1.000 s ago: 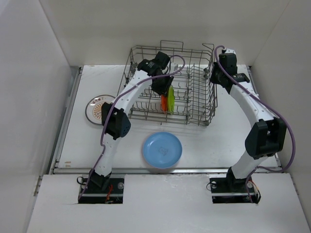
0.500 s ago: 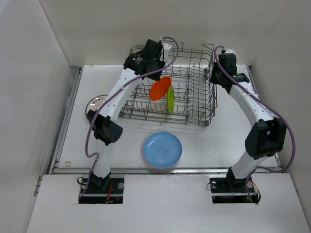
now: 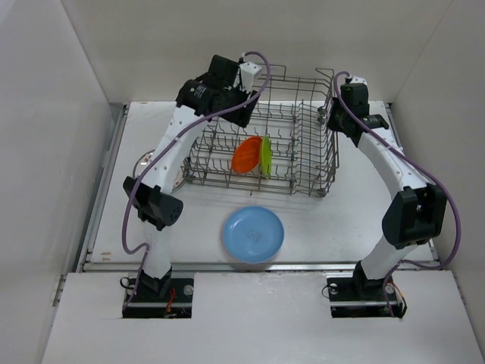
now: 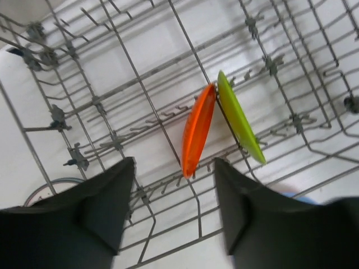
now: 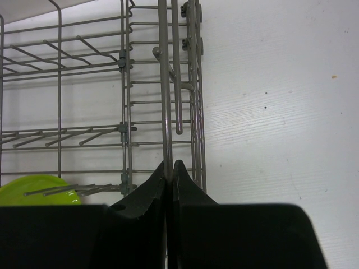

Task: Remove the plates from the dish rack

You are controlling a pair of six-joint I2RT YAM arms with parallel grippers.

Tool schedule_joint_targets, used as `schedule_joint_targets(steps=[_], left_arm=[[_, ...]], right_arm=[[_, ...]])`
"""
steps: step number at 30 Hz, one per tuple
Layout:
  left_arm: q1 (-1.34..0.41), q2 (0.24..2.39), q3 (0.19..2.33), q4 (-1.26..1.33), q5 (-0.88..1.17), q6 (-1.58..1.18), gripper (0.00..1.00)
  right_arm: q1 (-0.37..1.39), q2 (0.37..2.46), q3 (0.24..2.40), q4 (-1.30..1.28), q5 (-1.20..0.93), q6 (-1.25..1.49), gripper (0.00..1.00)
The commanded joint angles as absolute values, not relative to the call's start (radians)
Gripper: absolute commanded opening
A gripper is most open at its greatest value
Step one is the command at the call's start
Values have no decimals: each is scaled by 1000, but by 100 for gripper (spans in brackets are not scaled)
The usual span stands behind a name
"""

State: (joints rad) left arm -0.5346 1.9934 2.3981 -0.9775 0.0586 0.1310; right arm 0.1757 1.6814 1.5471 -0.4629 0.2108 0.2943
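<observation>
The left gripper is hanging wide open above the large grey wire dish rack. The round orange plate is standing on edge just beyond the gap between its fingers, its rim running away from the claw, so the jaws look placed to straddle it. A lime green plate is standing just beside it, seemingly touching its upper rim. The right gripper is pinching a side wire of the rack, farther from both plates.

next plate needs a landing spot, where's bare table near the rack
Bare table lies right of the blue plate, in front of the dish rack, up to the right arm. Crowded on the left: the sunburst plate sits under the left arm.
</observation>
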Motion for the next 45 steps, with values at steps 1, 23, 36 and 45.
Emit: schedule_joint_targets(steps=[1, 23, 36, 45], left_arm=[[-537, 2032, 2427, -1084, 158, 172, 63], [-537, 2243, 2359, -1132, 87, 212, 0], [-537, 1999, 2430, -950, -61, 166, 0], [-537, 1904, 2468, -954, -65, 189, 0]], right_arm=[[186, 1651, 1539, -445, 236, 281, 0], [186, 1641, 1511, -445, 236, 281, 0], [186, 1641, 1502, -445, 245, 272, 0], [186, 1632, 1502, -445, 255, 272, 0]])
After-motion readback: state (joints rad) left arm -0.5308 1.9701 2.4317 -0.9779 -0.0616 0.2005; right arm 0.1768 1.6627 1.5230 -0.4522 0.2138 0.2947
